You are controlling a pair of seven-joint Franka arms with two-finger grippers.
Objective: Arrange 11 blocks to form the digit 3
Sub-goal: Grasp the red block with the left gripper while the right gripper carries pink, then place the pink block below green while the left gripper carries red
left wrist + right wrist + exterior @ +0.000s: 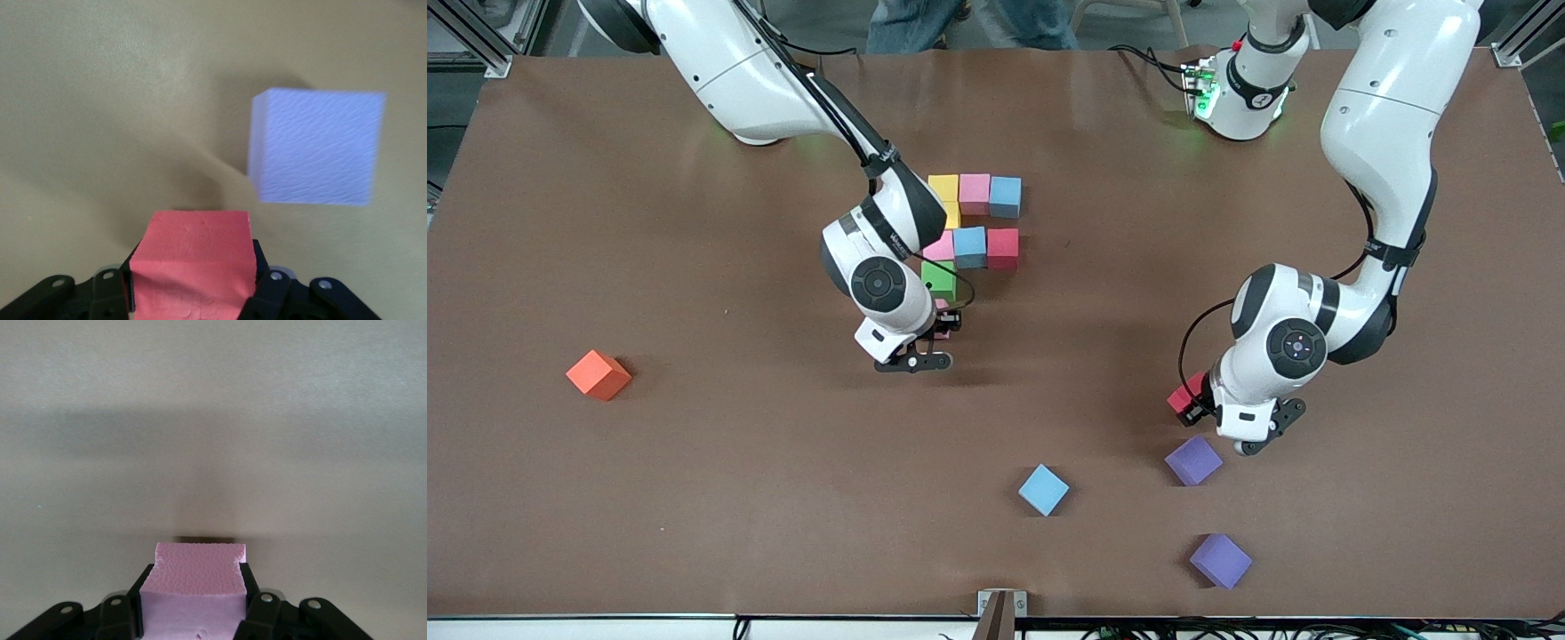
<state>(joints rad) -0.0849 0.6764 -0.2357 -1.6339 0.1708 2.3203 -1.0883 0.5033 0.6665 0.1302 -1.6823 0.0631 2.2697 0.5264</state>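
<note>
Front view: we count eight cubes in unfinished digit 3 [971,233]; right gripper [192,613] clamps pink cube [193,583] beside green cube [939,280] – left gripper [193,300] grips red cube [192,263], mid-table; blue cube [1043,489], purple cubes [1193,460] loose near front edge.

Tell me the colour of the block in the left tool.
Red block; the left wrist view shows it best.

Brown table [694,498], aluminium frame posts [480,40] at its corners.
</note>
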